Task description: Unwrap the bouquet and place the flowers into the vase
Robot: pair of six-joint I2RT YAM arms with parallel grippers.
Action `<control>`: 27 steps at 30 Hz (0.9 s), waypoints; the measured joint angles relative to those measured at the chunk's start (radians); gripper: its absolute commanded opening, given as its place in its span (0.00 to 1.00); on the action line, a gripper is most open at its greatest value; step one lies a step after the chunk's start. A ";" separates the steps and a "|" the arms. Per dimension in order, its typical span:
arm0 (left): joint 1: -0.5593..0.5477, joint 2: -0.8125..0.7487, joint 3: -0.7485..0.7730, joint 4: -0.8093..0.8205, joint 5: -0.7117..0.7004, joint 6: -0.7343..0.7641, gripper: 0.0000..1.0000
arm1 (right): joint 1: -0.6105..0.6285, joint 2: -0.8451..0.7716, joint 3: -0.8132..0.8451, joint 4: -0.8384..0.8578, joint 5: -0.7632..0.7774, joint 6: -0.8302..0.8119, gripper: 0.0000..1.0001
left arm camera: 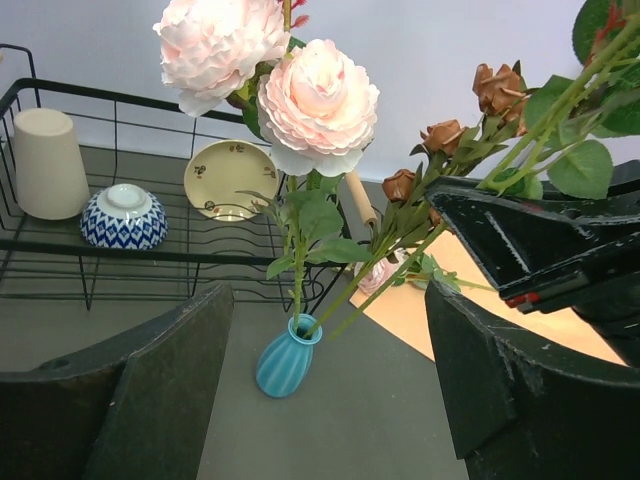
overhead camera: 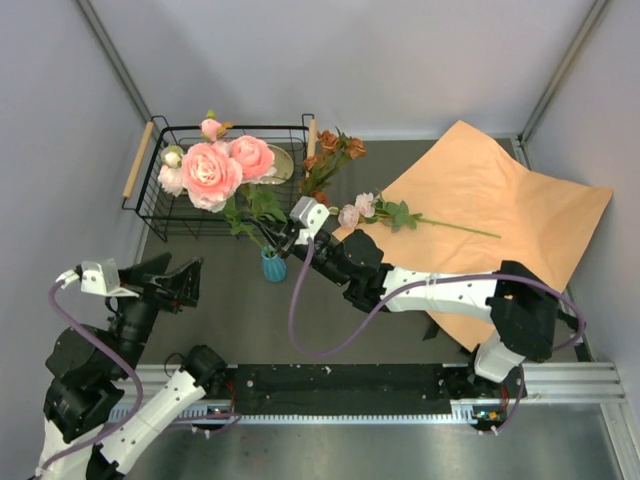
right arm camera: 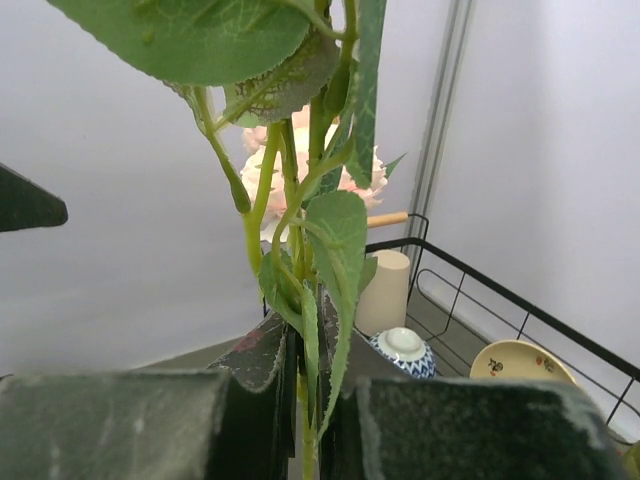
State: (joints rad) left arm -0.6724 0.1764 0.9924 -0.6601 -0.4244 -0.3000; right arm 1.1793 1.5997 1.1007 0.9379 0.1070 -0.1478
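Observation:
The teal ribbed vase [overhead camera: 273,266] [left arm camera: 285,360] stands on the dark mat and holds the stems of two large pink peonies [overhead camera: 212,172] [left arm camera: 318,105]. My right gripper [overhead camera: 285,238] [right arm camera: 310,345] hovers just above the vase. It is shut on a leafy green stem [right arm camera: 312,300] of pink peonies. One of these stems ends in the vase mouth, another just beside its rim. My left gripper [overhead camera: 178,282] [left arm camera: 328,295] is open and empty, left of the vase. One pink and cream flower [overhead camera: 385,212] lies on the spread orange-tan paper [overhead camera: 500,200] [left arm camera: 420,310].
A black wire rack [overhead camera: 160,130] [left arm camera: 60,245] with wooden handles stands behind the vase. It holds a beige cup [left arm camera: 45,165] [right arm camera: 385,290], a blue-and-white bowl [left arm camera: 123,217] [right arm camera: 403,350] and a cream plate [left arm camera: 228,178] [right arm camera: 515,362]. Grey walls close in the sides.

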 measured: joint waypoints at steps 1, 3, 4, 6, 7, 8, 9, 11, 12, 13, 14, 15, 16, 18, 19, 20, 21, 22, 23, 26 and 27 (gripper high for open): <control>0.000 0.000 0.000 0.000 0.000 0.002 0.82 | 0.000 0.011 0.002 0.012 -0.005 -0.007 0.00; 0.000 0.001 0.000 -0.005 0.000 0.005 0.82 | 0.000 0.031 0.002 0.033 -0.008 -0.026 0.00; 0.000 0.001 0.000 -0.007 0.000 0.006 0.82 | 0.000 0.039 0.003 0.049 -0.007 -0.035 0.00; 0.000 0.001 -0.005 -0.007 0.000 0.007 0.82 | 0.000 0.053 0.003 0.085 -0.002 -0.048 0.00; 0.000 0.001 -0.008 -0.007 0.001 0.007 0.82 | 0.000 0.060 0.003 0.099 0.001 -0.052 0.00; 0.000 0.001 -0.013 -0.007 0.002 0.007 0.82 | -0.001 0.066 0.003 0.116 0.002 -0.054 0.00; 0.000 0.001 -0.018 -0.007 0.005 0.007 0.82 | -0.003 0.076 0.004 0.130 0.005 -0.055 0.00; 0.000 0.002 -0.027 -0.007 0.009 0.007 0.82 | -0.006 0.089 0.008 0.145 0.008 -0.054 0.00; 0.000 0.003 -0.031 -0.007 0.012 0.007 0.82 | -0.007 0.096 0.008 0.152 0.009 -0.054 0.00; 0.000 0.005 -0.034 -0.007 0.014 0.007 0.82 | -0.008 0.104 0.008 0.156 0.011 -0.053 0.00; 0.000 0.007 -0.038 -0.006 0.016 0.006 0.82 | -0.010 0.109 0.008 0.161 0.013 -0.052 0.00; 0.000 0.008 -0.040 -0.007 0.018 0.006 0.82 | -0.011 0.115 0.008 0.164 0.016 -0.052 0.00; 0.000 0.010 -0.044 -0.006 0.019 0.006 0.82 | -0.013 0.120 0.008 0.163 0.017 -0.051 0.00; 0.000 0.012 -0.053 -0.006 0.023 0.006 0.82 | -0.016 0.128 0.008 0.164 0.023 -0.050 0.00; 0.000 0.012 -0.056 -0.007 0.024 0.006 0.82 | -0.018 0.130 0.008 0.165 0.023 -0.049 0.00; 0.000 0.012 -0.060 -0.006 0.026 0.006 0.82 | -0.020 0.130 0.008 0.163 0.024 -0.044 0.00; 0.000 0.012 -0.063 -0.006 0.027 0.006 0.82 | -0.024 0.131 0.008 0.164 0.025 -0.039 0.00; 0.000 0.012 -0.066 -0.006 0.027 0.006 0.82 | -0.027 0.131 0.008 0.169 0.027 -0.033 0.00; 0.000 0.013 -0.069 -0.006 0.029 0.006 0.82 | -0.031 0.131 0.008 0.173 0.027 -0.028 0.00; 0.000 0.018 -0.072 -0.006 0.035 0.006 0.82 | -0.040 0.134 0.008 0.182 0.027 -0.014 0.00; 0.000 0.018 -0.073 -0.006 0.036 0.006 0.82 | -0.043 0.136 0.008 0.183 0.027 -0.012 0.00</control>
State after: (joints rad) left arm -0.6724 0.1947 0.9195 -0.6659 -0.3885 -0.2943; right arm 1.1366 1.7355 1.1088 1.1213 0.1345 -0.1596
